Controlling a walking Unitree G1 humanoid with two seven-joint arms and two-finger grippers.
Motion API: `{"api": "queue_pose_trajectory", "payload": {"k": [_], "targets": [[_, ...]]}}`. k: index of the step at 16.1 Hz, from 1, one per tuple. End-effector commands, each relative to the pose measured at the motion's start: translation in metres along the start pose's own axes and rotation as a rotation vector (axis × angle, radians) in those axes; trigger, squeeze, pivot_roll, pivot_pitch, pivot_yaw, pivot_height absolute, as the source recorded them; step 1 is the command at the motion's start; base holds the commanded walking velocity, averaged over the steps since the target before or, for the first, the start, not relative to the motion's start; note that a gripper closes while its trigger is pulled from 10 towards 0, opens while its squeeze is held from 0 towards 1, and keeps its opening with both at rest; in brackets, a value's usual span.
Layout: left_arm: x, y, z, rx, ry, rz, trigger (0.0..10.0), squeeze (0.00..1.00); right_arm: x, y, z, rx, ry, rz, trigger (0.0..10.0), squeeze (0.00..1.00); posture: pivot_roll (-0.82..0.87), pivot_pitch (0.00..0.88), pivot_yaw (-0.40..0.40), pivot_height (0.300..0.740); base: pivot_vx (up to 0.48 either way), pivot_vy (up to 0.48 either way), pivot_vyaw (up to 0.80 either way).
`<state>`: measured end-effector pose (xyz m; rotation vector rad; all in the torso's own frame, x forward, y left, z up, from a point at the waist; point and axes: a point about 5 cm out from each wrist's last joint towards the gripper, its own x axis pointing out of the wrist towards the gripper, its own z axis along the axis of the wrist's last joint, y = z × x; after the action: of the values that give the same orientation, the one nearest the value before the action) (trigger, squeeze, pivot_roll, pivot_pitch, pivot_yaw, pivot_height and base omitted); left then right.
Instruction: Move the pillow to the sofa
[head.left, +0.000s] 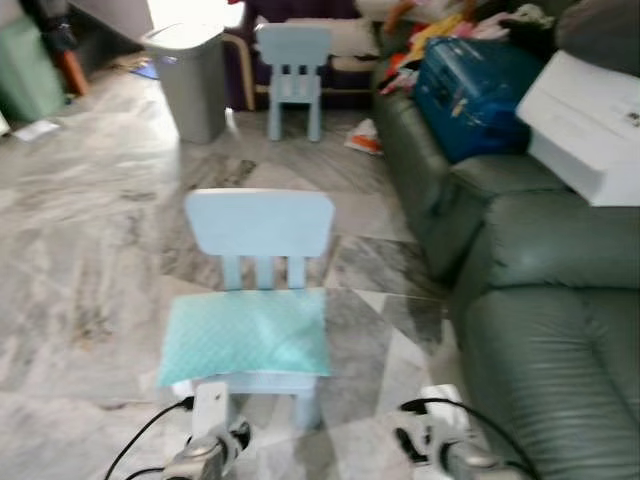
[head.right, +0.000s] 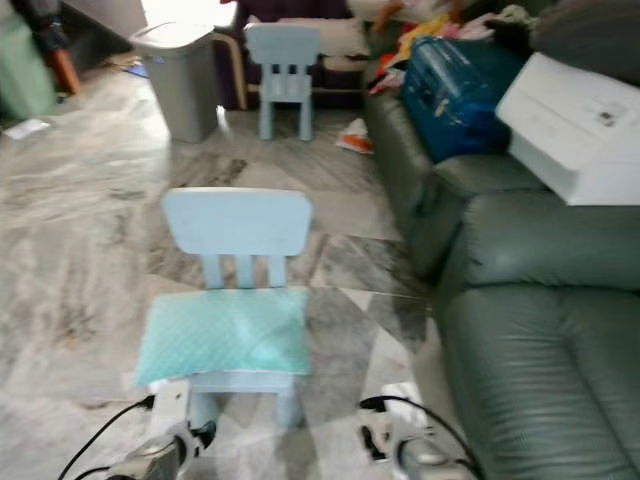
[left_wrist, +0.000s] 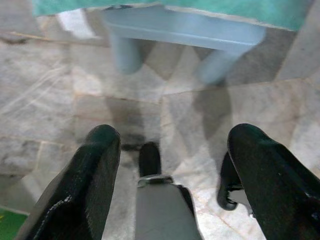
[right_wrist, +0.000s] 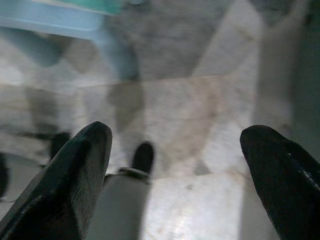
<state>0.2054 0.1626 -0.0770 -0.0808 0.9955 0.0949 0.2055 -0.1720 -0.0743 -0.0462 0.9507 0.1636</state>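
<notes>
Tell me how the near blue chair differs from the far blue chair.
The near chair carries a teal pillow on its seat; the far chair shows nothing on its seat. The near chair stands in the open floor beside the green sofa, while the far chair stands next to a grey bin. Both are the same light blue, slatted-back small chairs, backs facing away from the camera.

The left arm (head.left: 205, 455) is silver-grey metal with a white block on top and a black cable looping off toward 8 o'clock. The right arm (head.left: 455, 458) is likewise silver with a black cable arching over it. Each hand, left hand (left_wrist: 172, 165) and right hand (right_wrist: 175, 165), has two thick, matte black, rounded fingers (left_wrist: 95, 175).
</notes>
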Motion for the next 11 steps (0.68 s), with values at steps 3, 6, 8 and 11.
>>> {"api": "queue_pose_trajectory", "payload": {"k": [3, 6, 8, 11], "targets": [[-0.0001, 0.0003, -0.0019, -0.006, 0.006, 0.002, 10.0, 0.00, -0.0013, -0.0051, -0.0023, 0.006, 0.005, -0.015, 10.0, 0.00, -0.08, 0.024, -0.025, 0.740, 0.000, 0.480, 0.00], [-0.0001, 0.0003, -0.0018, -0.008, 0.006, 0.002, 10.0, 0.00, -0.0012, -0.0051, -0.0021, 0.004, 0.005, -0.013, 10.0, 0.00, -0.08, 0.024, -0.027, 0.740, 0.000, 0.480, 0.00], [-0.0001, 0.0002, -0.0020, -0.005, 0.006, 0.002, 10.0, 0.00, -0.0013, -0.0052, -0.0023, -0.001, 0.006, -0.012, 10.0, 0.00, -0.08, 0.022, -0.027, 0.740, 0.000, 0.480, 0.00], [-0.0002, 0.0004, -0.0025, 0.004, 0.007, 0.002, 10.0, 0.00, -0.0014, -0.0052, -0.0029, -0.004, 0.008, -0.012, 10.0, 0.00, -0.08, 0.020, -0.026, 0.740, 0.000, 0.351, 0.00]]}}
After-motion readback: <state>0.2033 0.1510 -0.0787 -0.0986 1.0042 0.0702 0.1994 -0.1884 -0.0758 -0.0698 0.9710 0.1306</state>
